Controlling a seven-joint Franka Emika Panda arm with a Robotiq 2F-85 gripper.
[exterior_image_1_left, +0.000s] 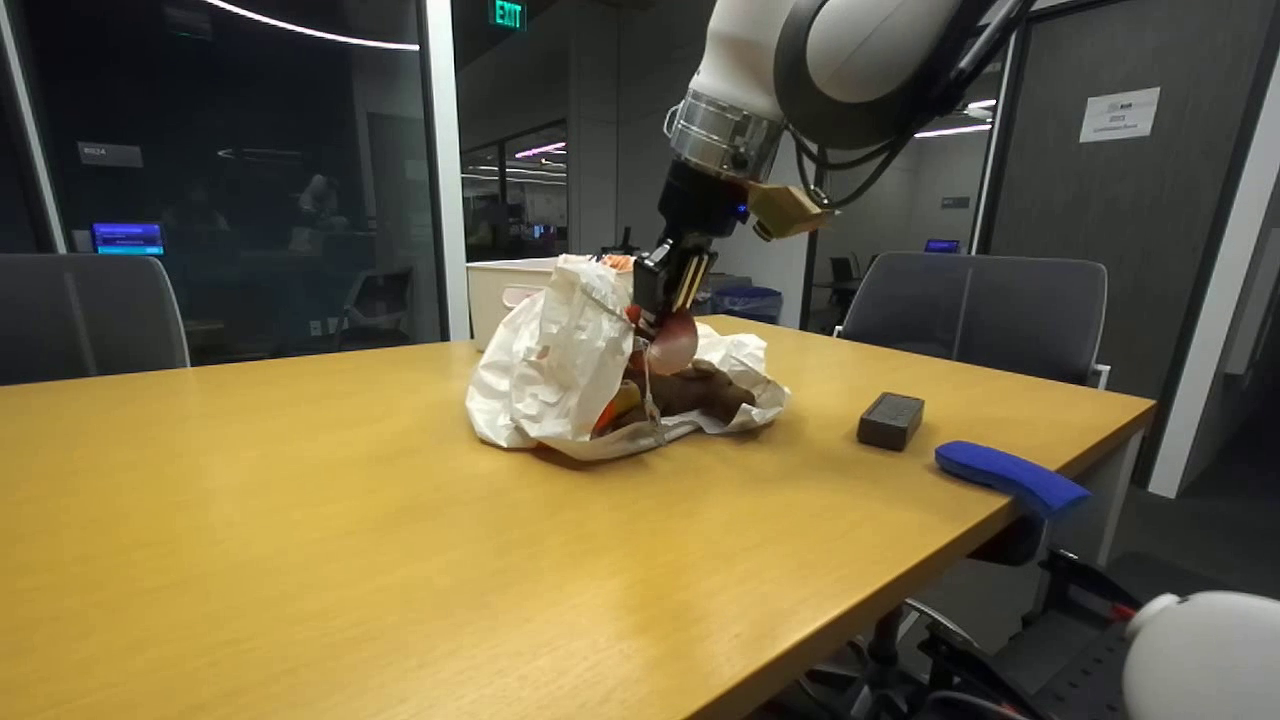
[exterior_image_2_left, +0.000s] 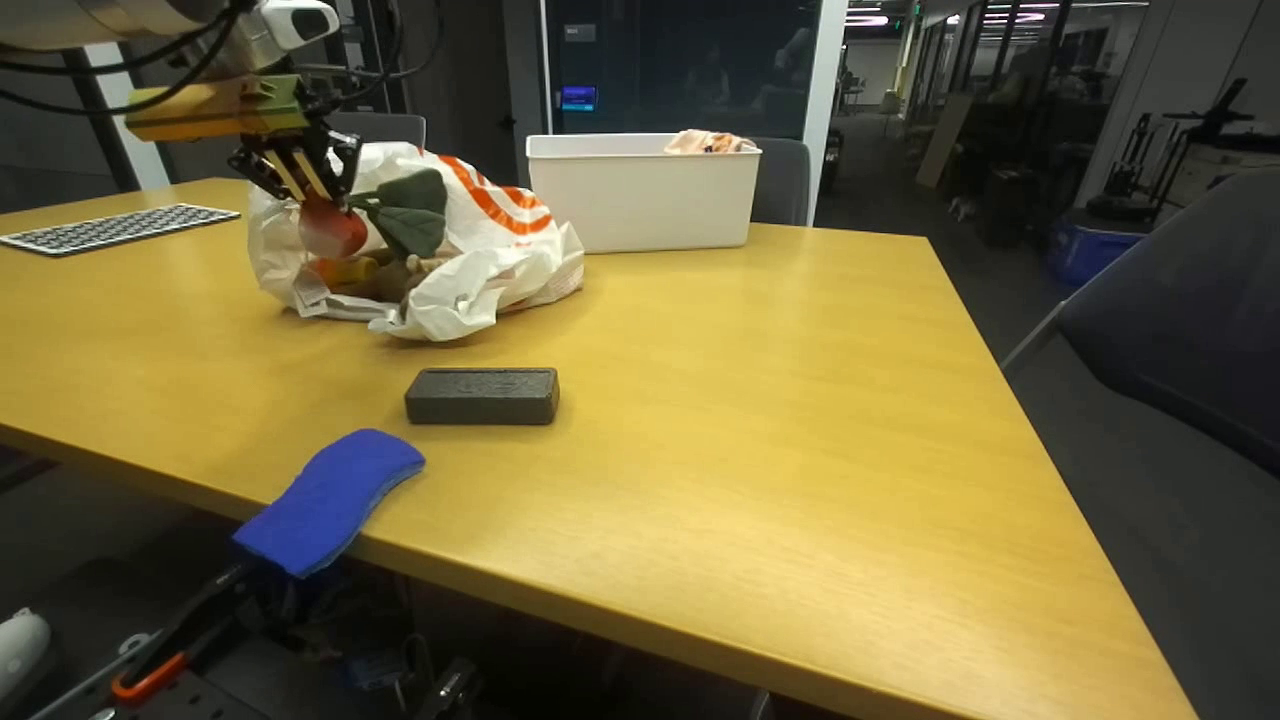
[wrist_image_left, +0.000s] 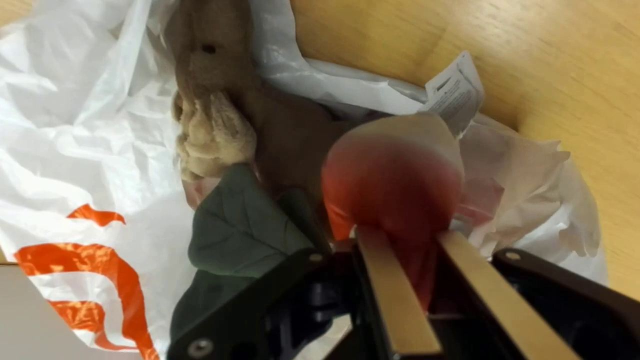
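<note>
My gripper points down in the wrist view, its two gold-faced fingers shut on the narrow red end of a red-and-white round soft thing. The red-and-white thing also shows below the fingertips in both exterior views. Dark green cloth leaves lie beside it; I cannot tell whether they are joined to it. Under and beside it, a brown plush toy lies in the open mouth of a white plastic bag with orange stripes. The bag lies on the table, and the rest of its contents is partly hidden.
A white bin with a patterned cloth stands behind the bag. A dark grey block lies nearer the table's edge. A blue curved pad reaches over that edge. A keyboard lies on the table. Chairs stand around it.
</note>
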